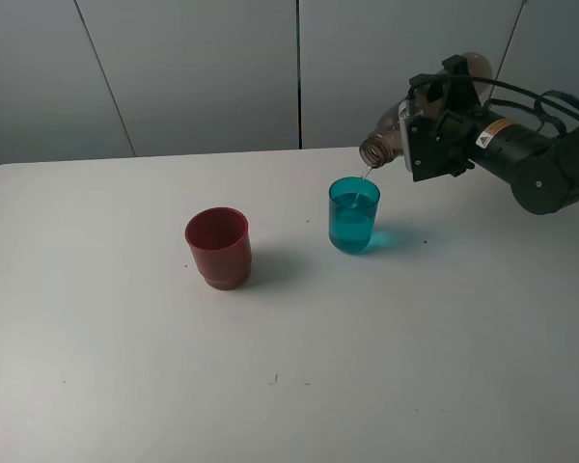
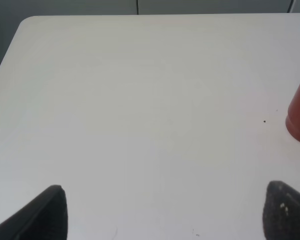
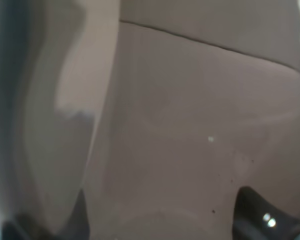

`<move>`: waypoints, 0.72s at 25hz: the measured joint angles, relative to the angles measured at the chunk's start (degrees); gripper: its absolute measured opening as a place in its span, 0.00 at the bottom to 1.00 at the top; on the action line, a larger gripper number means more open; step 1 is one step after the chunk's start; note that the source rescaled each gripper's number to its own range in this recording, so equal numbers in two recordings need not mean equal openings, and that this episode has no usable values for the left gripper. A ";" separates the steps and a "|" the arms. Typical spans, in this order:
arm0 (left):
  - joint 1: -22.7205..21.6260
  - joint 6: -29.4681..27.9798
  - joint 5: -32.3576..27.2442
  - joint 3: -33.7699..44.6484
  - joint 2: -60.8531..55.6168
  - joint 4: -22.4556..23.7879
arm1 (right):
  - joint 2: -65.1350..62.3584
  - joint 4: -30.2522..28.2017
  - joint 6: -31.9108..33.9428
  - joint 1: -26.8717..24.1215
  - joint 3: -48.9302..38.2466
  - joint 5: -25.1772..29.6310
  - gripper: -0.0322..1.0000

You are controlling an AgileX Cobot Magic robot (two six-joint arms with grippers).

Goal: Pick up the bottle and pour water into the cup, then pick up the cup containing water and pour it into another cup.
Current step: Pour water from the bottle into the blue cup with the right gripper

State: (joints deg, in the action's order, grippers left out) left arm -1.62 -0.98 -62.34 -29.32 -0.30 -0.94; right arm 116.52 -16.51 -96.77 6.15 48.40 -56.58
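On the left, our left end effector (image 2: pixel 170 207) hangs over the white bench (image 1: pixel 125 367) with its two dark fingers spread wide apart. The dark red cup (image 1: pixel 218 247) stands upright on the bench left of the middle, mouth up. Right of centre, the teal cup (image 1: pixel 353 214) also stands upright, well apart from the red one. Above its far right rim we see the bottle (image 1: pixel 386 143) tipped nearly level, mouth pointing down and left, and a thin stream of water (image 1: pixel 365 175) falls into the teal cup. Our right end effector (image 1: pixel 432 135) is clamped on the bottle's body, whose translucent wall fills the right wrist view.
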 joint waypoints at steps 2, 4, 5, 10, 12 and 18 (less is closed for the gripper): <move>0.00 0.00 0.00 0.00 0.00 0.00 | 0.00 -0.73 0.65 0.00 0.00 0.00 0.03; 0.00 0.00 0.00 0.00 0.00 0.00 | -0.03 -0.86 2.41 0.00 0.00 0.27 0.03; 0.00 0.00 0.00 0.00 0.00 0.00 | -0.03 -0.86 3.88 0.00 0.00 0.38 0.03; 0.00 0.00 0.00 0.00 0.00 0.00 | -0.03 -0.86 9.39 0.00 0.00 0.50 0.03; 0.00 0.00 0.00 0.00 0.00 0.00 | -0.15 -0.86 12.00 0.00 0.00 0.62 0.03; 0.00 0.00 0.00 0.00 0.00 0.00 | -0.29 -0.86 21.17 0.00 -1.08 4.41 0.03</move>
State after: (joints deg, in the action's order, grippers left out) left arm -1.62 -0.98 -62.34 -29.32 -0.30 -0.94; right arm 116.23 -17.37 -75.61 6.15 47.32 -52.17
